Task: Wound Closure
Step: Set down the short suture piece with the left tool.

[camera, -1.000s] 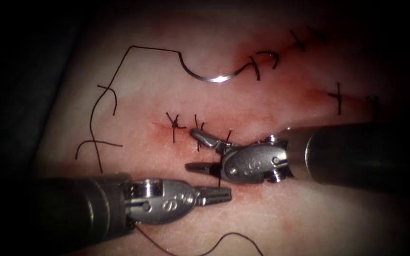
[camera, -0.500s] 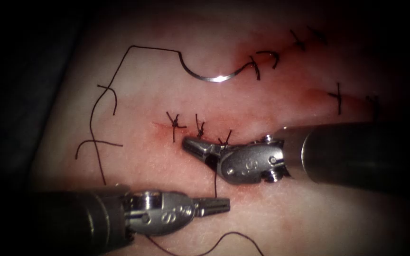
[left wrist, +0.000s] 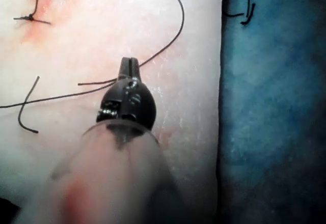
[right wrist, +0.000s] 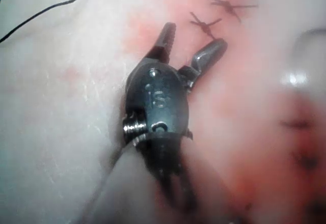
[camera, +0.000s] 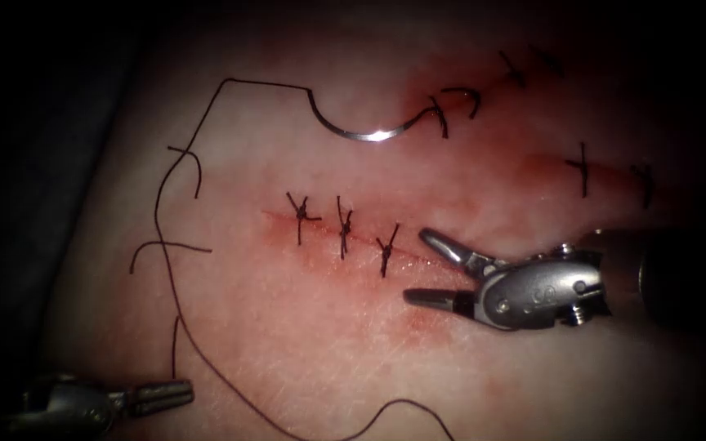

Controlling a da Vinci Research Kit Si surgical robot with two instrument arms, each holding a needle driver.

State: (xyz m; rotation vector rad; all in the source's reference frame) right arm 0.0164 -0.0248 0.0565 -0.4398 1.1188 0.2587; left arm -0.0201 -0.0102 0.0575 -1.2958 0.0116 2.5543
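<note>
Needle (camera: 365,133) lies free on the tissue (camera: 288,327), well apart from both tools. Right tool (camera: 435,269) gapes empty. Left tool (camera: 177,394), jaws together, clamps a cut thread end (camera: 175,347).

Left tool (camera: 161,394) shaft cut off by endoscope frame edge. Thread (camera: 402,406) runs off bottom edge. Far stitches (camera: 643,184) dim.

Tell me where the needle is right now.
In the endoscope view the needle lies loose on the tissue, above the cut's three stitches, held by neither tool and not driven in.
</note>
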